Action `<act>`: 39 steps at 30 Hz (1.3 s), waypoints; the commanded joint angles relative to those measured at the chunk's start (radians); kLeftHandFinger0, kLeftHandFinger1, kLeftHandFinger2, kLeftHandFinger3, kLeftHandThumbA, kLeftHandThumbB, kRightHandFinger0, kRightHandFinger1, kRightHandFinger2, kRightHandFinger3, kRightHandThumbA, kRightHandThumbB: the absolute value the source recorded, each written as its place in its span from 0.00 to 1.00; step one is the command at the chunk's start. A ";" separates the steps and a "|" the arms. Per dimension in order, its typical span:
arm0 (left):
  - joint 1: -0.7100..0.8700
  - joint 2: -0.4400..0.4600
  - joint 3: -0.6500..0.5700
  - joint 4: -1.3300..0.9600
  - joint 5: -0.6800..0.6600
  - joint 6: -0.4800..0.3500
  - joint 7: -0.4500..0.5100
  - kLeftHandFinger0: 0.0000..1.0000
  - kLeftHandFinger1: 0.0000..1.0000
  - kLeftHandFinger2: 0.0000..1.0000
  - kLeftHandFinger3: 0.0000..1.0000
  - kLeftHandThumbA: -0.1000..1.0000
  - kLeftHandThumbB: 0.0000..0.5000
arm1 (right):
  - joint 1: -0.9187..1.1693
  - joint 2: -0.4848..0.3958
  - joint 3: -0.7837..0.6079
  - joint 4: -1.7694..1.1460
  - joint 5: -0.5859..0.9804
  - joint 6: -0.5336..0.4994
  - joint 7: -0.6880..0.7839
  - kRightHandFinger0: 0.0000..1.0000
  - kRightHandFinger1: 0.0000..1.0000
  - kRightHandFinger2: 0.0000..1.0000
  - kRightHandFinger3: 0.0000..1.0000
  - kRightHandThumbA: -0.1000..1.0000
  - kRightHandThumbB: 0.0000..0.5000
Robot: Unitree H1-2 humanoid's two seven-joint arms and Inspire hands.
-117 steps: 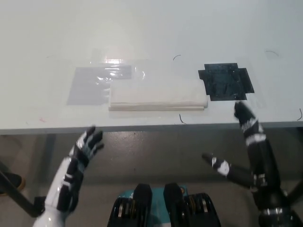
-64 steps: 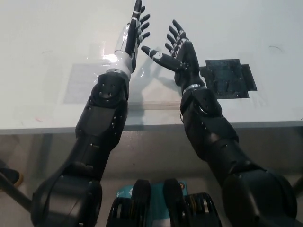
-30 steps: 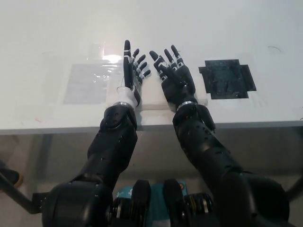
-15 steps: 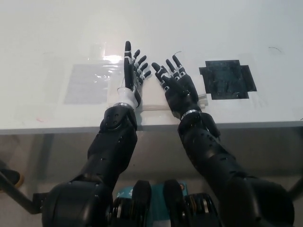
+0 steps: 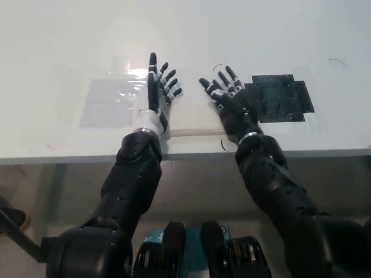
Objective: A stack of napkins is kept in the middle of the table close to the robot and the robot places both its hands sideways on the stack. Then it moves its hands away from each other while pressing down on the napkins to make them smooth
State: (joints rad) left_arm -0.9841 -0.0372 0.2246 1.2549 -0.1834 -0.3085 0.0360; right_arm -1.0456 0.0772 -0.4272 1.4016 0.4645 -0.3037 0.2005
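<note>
both hands were moving over the stack of napkins (image 5: pixel 194 119), which sat near the front edge of the white table (image 5: pixel 243 35), roughly in the middle of it. the left hand (image 5: pixel 157 95) was over the stack's left end, turned on its side, with its fingers (image 5: pixel 153 69) stretched forward and fanned a little apart, holding nothing. the right hand (image 5: pixel 231 103) was over the stack's right end, its fingers (image 5: pixel 232 76) spread wide and pointing away from the robot, likewise holding nothing. between the two hands a bare strip of white napkin showed, so the hands were apart and not touching each other.

just to the right of the right hand a black patch (image 5: pixel 282 97) lay flat on the table, and the hand's outer edge was at or just over its left border; whether they touched could not be told. to the left of the left hand a pale grey rectangle (image 5: pixel 107 103) lay flat on the surface, with a shiny clear film (image 5: pixel 130 68) catching the light behind it. a few thin dark pen marks (image 5: pixel 337 61) showed on the tabletop at the far right. whether the hands touched the napkins could not be told.
</note>
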 commanded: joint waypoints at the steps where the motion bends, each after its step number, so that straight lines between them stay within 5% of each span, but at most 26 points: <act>1: 0.010 0.060 0.013 -0.032 -0.025 0.009 -0.030 1.00 1.00 1.00 1.00 1.00 0.59 | 0.020 -0.055 -0.020 0.015 0.013 -0.009 -0.039 1.00 1.00 1.00 1.00 1.00 0.45; 30: 0.106 0.206 0.025 -0.196 -0.059 0.038 -0.118 1.00 1.00 1.00 1.00 1.00 0.58 | 0.040 -0.134 -0.074 -0.020 0.034 -0.049 0.041 1.00 1.00 1.00 1.00 1.00 0.46; 35: 0.139 0.214 -0.003 -0.287 -0.045 0.047 -0.139 1.00 1.00 1.00 1.00 1.00 0.63 | 0.037 -0.131 -0.050 -0.101 0.027 -0.090 0.091 1.00 1.00 1.00 1.00 1.00 0.46; 39: 0.208 0.205 -0.037 -0.495 -0.036 0.131 -0.156 1.00 1.00 1.00 1.00 1.00 0.67 | 0.149 -0.090 0.077 -0.559 -0.070 -0.067 0.067 1.00 1.00 1.00 1.00 1.00 0.46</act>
State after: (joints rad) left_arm -0.7914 0.1525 0.2248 0.9568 -0.2234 -0.2597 -0.0716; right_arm -0.9432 -0.0353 -0.4540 1.2288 0.4802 -0.3431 0.2380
